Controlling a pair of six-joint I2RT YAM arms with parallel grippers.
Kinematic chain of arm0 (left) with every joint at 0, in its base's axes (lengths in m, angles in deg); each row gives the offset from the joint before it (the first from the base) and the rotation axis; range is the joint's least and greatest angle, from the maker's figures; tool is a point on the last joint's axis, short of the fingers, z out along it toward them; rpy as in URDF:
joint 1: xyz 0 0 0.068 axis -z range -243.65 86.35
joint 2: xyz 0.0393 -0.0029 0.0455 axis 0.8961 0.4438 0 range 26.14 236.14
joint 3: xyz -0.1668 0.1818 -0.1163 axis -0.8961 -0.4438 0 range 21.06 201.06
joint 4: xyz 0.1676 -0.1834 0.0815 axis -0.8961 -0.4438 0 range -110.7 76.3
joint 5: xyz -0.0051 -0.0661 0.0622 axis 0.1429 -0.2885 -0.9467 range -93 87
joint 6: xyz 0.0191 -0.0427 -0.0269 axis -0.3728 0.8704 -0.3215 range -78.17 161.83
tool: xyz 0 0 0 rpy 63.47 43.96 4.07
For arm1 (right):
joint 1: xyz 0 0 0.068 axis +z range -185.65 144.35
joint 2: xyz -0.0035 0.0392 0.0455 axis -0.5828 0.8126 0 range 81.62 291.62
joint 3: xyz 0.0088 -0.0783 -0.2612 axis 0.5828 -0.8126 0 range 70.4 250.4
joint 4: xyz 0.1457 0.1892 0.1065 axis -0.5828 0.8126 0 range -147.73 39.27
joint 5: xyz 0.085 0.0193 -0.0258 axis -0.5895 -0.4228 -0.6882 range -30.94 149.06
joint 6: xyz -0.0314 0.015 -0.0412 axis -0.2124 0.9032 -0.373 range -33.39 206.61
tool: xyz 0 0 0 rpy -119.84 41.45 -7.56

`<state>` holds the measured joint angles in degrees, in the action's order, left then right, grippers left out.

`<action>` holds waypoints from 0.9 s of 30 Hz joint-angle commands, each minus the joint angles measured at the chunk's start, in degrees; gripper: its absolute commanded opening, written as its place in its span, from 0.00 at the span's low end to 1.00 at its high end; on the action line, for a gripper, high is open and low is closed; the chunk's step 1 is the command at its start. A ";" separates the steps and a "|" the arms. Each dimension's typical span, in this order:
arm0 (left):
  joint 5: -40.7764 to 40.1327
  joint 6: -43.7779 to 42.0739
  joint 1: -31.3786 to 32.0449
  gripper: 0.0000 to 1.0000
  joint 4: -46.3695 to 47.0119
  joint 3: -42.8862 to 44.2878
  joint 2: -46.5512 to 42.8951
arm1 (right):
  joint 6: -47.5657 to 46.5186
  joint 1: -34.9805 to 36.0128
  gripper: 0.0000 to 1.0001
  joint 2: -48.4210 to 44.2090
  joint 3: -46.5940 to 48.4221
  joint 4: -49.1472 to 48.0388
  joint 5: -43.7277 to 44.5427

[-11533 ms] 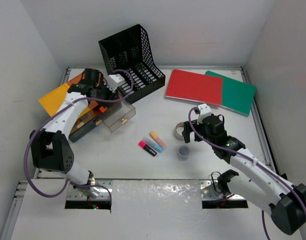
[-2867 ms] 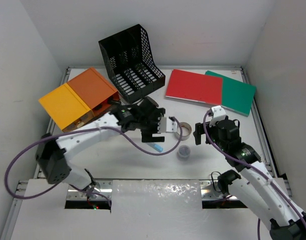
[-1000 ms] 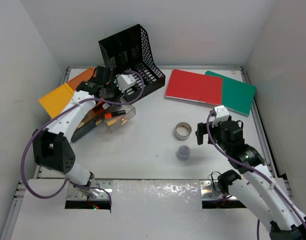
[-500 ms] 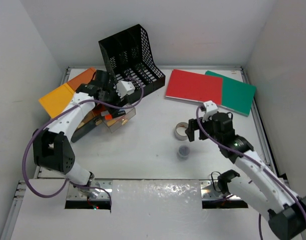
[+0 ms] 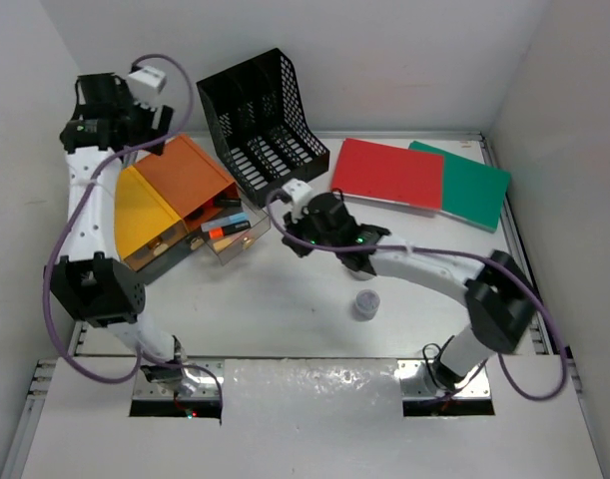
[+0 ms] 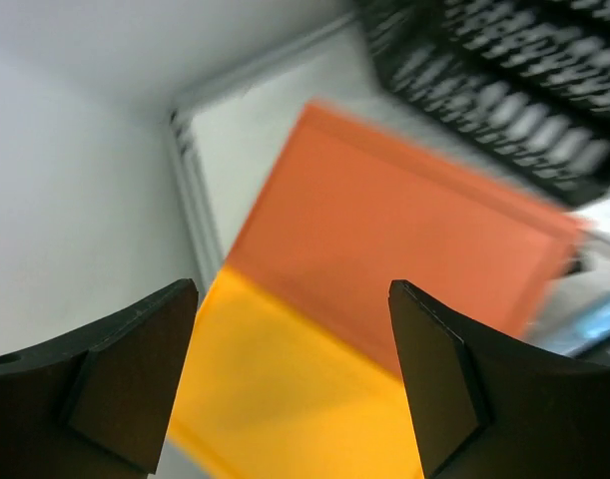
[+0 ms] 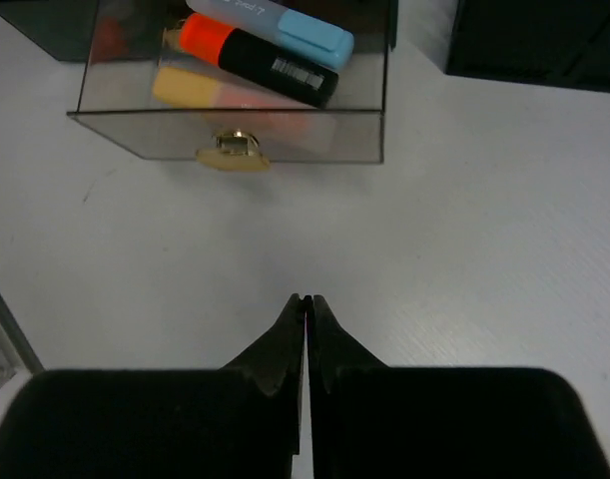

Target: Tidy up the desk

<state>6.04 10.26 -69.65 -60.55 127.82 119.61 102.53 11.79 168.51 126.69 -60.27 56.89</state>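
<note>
On the white desk (image 5: 314, 329) an orange-yellow box (image 5: 170, 192) stands at the left, with a clear drawer (image 5: 235, 232) pulled out of it. Blue, orange-black and pale yellow highlighters (image 7: 260, 50) lie in the drawer, behind its gold handle (image 7: 230, 150). My right gripper (image 7: 306, 299) is shut on nothing, well above the bare desk just in front of the handle. My left gripper (image 6: 295, 384) hangs open and empty high above the box, near the back left wall.
A black mesh file rack (image 5: 265, 125) stands behind the box. Red (image 5: 387, 172) and green (image 5: 476, 185) folders lie at the back right. A small grey cap (image 5: 365, 301) sits near the middle, below my stretched right arm.
My left arm lifted away from the drawer to the upper left and its jaws opened. My right arm swung left across the desk to the drawer front and its jaws shut.
</note>
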 commanded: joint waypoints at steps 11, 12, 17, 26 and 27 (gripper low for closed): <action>-0.34 0.29 -12.11 0.74 1.32 -12.53 3.30 | 0.34 4.94 0.00 27.88 24.91 -5.80 -2.31; -0.42 0.11 -12.11 0.75 2.11 -13.32 3.30 | 0.16 4.94 0.00 28.68 25.79 -6.41 -2.13; -0.42 -1.91 -12.11 0.74 3.52 -17.19 3.12 | -0.72 4.94 0.00 34.64 33.17 -10.28 -1.69; 0.10 -5.52 -12.11 0.74 4.57 -22.03 1.72 | 0.16 4.94 0.00 49.59 49.69 -17.57 0.33; 0.19 -5.95 -12.11 0.74 4.66 -22.56 1.71 | 0.51 4.94 0.00 51.60 51.44 -19.76 0.94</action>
<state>5.87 6.70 -81.39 -55.85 107.14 122.54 102.55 16.84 216.46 173.05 -72.01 56.26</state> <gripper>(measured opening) 0.741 0.002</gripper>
